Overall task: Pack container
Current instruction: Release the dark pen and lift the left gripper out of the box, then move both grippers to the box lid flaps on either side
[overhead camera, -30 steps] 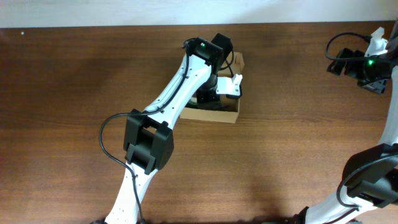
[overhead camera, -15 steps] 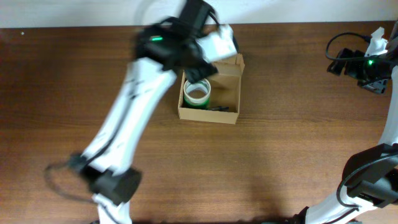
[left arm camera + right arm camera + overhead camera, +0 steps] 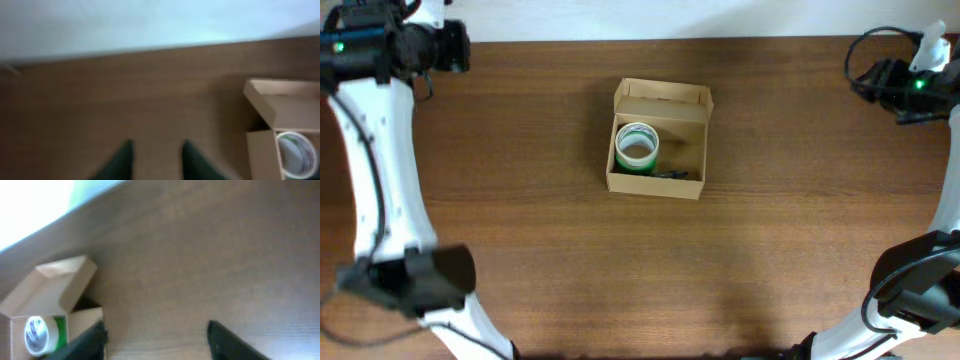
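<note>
Work surface: a dark brown wood-grain table [image 3: 520,230] fills almost the whole overhead view. A pale, plain wall strip [image 3: 620,18] borders its far edge. In both wrist views the same wall appears as a blurred light band above the wood.

Arms: the white-and-black left arm [image 3: 375,170] runs along the left edge of the table. The right arm [image 3: 945,200] runs along the right edge.

Left gripper [image 3: 156,162]: located at the far-left corner, above bare wood. Its two dark fingers stand a moderate gap apart, with nothing between them.

Right gripper [image 3: 155,345]: located at the far-right corner. Its fingers are spread wide and grip nothing.

Container [image 3: 655,187]: a small rectangular tan-brown cardboard box. It sits upright at mid-table, toward the far edge and well apart from both grippers. Its hinged flap lid is folded back on the far side, leaving the top open.

Contents: a white-and-green tape roll [image 3: 637,147] lies flat in the left part of the box. A small dark item [image 3: 672,175], too small to identify, lies by the near wall.
</note>
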You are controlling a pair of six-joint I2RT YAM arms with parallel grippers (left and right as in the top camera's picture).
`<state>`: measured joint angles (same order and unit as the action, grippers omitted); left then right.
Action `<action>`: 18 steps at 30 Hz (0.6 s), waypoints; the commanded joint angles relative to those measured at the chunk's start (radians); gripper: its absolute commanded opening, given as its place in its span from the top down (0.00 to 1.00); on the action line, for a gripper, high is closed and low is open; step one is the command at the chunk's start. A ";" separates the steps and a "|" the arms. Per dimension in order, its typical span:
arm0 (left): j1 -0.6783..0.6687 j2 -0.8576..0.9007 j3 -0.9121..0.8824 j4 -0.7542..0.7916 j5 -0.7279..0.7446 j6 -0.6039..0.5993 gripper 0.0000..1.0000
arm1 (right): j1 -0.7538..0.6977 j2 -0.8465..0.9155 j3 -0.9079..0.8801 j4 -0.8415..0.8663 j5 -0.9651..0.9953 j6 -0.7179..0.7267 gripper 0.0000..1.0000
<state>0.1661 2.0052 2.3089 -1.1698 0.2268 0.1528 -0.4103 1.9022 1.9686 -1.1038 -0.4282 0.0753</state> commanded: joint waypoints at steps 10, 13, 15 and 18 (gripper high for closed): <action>-0.045 0.406 -0.027 0.079 0.600 -0.059 0.98 | 0.137 0.270 0.006 0.092 -0.377 0.130 0.96; -0.068 0.459 -0.027 0.112 0.650 -0.064 0.98 | 0.164 0.344 0.006 0.114 -0.456 0.124 0.96; -0.085 0.492 -0.027 0.116 0.653 -0.082 0.99 | 0.185 0.389 0.006 0.122 -0.486 0.124 0.96; -0.112 0.541 -0.027 0.115 0.654 -0.098 0.98 | 0.218 0.438 0.006 0.126 -0.489 0.124 0.96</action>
<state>0.0723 2.4908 2.2749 -1.0554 0.8150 0.0818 -0.2192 2.3154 1.9686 -0.9848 -0.8284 0.2089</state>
